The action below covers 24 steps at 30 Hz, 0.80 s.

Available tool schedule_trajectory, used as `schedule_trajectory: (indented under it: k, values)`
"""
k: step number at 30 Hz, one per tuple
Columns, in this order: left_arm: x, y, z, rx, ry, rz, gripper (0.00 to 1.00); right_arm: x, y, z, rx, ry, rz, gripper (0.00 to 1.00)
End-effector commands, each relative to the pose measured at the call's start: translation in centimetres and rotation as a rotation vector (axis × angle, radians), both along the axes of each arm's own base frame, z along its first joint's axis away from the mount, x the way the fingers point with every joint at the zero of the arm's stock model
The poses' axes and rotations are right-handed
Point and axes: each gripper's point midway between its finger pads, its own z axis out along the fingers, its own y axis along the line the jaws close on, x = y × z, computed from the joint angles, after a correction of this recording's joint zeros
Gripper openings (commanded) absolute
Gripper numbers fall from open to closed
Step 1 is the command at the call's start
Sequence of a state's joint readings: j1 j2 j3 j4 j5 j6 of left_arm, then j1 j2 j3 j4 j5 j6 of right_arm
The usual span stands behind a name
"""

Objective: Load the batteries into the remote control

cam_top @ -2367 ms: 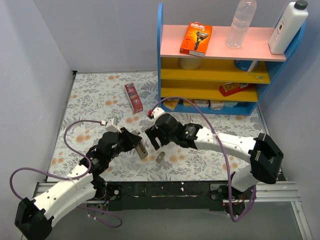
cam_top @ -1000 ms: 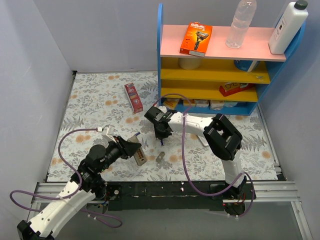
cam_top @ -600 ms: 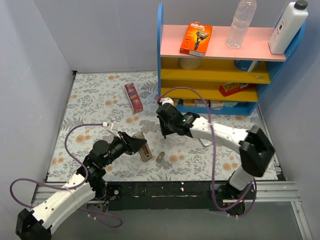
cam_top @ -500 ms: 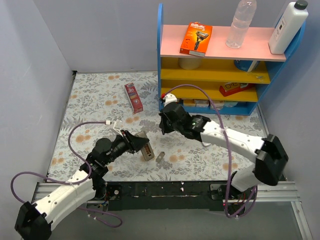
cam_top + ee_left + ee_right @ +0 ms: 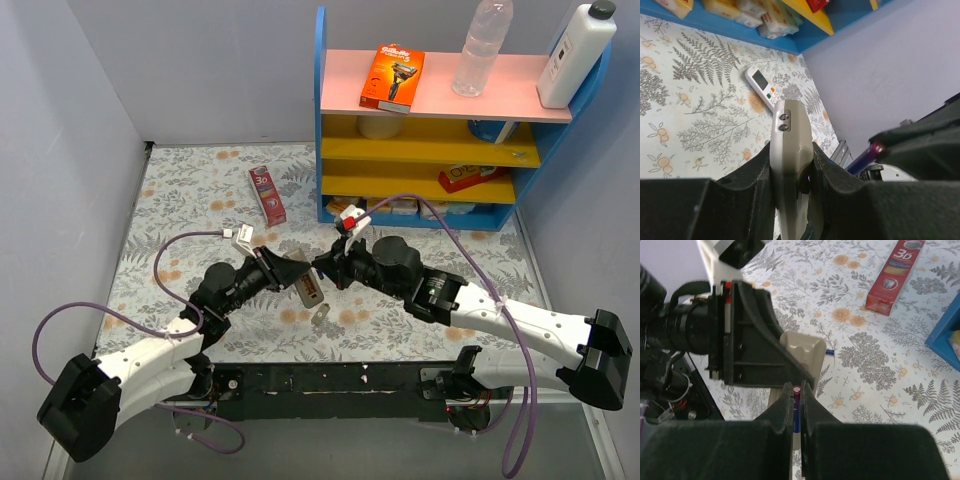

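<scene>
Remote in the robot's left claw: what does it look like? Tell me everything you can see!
The remote is a slim beige-grey, plastic-looking bar with rounded edges and two small round holes near its far end. The left gripper is shut on its long sides, holding it tilted above the flowery table. A dark recess shows on its upper face. The right gripper, shut on a purple battery, is right at it; contact is unclear.

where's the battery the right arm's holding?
Right wrist view: the battery is pinched in the right end effector over mid-table, close beside the beige remote gripped by the left end effector.
</scene>
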State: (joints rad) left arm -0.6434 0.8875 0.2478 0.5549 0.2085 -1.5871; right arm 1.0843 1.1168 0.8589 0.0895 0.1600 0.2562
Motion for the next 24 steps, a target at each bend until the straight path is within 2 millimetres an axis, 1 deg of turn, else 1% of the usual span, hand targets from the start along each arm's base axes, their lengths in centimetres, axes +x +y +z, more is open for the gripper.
schedule_trajectory:
  k: [1, 2, 4, 8, 13, 17, 19, 24]
  values:
    - [1.0, -0.5, 4.7, -0.113, -0.081, 0.008, 0.0, -1.5, 0.6, 1.8, 0.09, -0.104, 0.085, 0.01]
    - [1.0, -0.6, 4.9, -0.117, -0.079, 0.007, 0.0, -1.6, 0.5, 1.4, 0.089, -0.114, 0.088, 0.01]
    - [1.1, -0.8, 5.0, -0.118, -0.067, 0.002, 0.0, -1.7, 0.6, 1.1, 0.095, -0.123, 0.092, 0.01]
    - [0.9, -0.9, 5.1, -0.115, -0.053, -0.012, 0.0, -1.9, 1.1, 1.3, 0.12, -0.138, 0.103, 0.01]
    - [0.7, -0.8, 5.0, -0.113, -0.046, -0.016, 0.0, -1.9, 1.5, 2.4, 0.159, -0.165, 0.101, 0.01]
    - [0.5, -0.8, 5.2, -0.115, -0.052, -0.019, 0.0, -1.7, 1.6, 2.7, 0.16, -0.181, 0.093, 0.01]
    - [0.6, -0.8, 5.4, -0.119, -0.057, -0.016, 0.0, -1.6, 1.6, 2.5, 0.158, -0.186, 0.087, 0.01]
    - [0.4, -0.7, 6.1, -0.137, -0.062, -0.019, 0.0, -1.4, 1.4, 0.9, 0.139, -0.181, 0.076, 0.01]
